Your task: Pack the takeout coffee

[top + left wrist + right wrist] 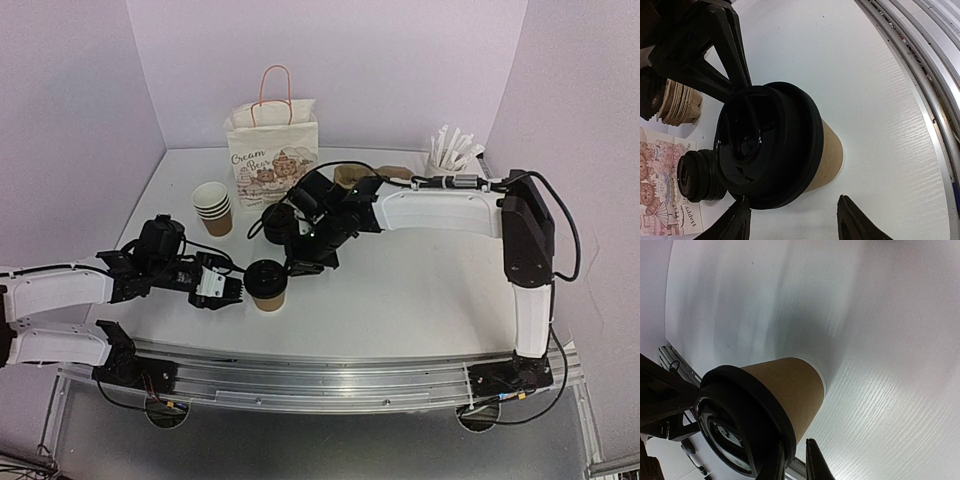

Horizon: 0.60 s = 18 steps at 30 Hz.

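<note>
Left arm reaches in from the left edge of the white table [420, 300]. Left gripper [235, 290] sits low, just beside the takeout coffee [268, 287], on the cup's left. In the left wrist view its fingers [850, 220] stand well apart, with the cup directly ahead of the gap. One fingertip is overlapped by the lid [765, 145]; whether it touches cannot be told. No grip.

Takeout coffee: upright on the table, front centre, black lid seated on the kraft cup.

Behind the left gripper, further back: stack of lidless brown cups [213, 208], nested, upright. To its right, a stack of black lids [276, 219], behind the takeout coffee and apart from it. At the back wall, a white paper bag [272, 150], printed, pink handles, upright.

Right arm comes from the right base, elbows at the right edge and crosses to centre. Right gripper [298, 266] meets the takeout coffee at the lid's right rim. Right wrist view: its fingers [815, 462] are nearly together, a narrow gap only, with the lid's rim running in between them. Reads as a pinch on the rim.

Back right corner: a bundle of white sticks [450, 150], standing; straws or stirrers, cannot tell.
</note>
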### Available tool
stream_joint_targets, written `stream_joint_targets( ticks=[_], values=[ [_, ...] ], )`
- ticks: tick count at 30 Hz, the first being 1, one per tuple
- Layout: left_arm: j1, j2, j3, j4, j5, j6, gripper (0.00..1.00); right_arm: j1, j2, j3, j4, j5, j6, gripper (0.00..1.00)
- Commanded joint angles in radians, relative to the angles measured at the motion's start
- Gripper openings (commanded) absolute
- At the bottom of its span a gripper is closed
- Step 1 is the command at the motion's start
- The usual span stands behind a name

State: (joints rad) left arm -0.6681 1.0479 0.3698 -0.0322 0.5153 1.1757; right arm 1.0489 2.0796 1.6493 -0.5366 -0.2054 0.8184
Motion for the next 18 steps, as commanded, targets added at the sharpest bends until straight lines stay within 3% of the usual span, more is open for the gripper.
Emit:
stream_joint_targets(
  ticks=[1, 12, 18],
  values=[
    [-0.002, 0.009, 0.003, 0.008, 0.05, 0.026, 0.57, 0.002, 0.022, 0.031, 0.0, 0.012, -0.007, 0.13],
    [-0.002, -0.027, -0.073, -0.09, 0.099, 0.166, 0.53, 0.002, 0.038, 0.038, 0.0, 0.004, 0.001, 0.13],
    [-0.002, -0.014, -0.045, -0.047, 0.066, 0.1, 0.54, 0.001, 0.036, 0.047, -0.001, 0.003, -0.004, 0.12]
  ],
)
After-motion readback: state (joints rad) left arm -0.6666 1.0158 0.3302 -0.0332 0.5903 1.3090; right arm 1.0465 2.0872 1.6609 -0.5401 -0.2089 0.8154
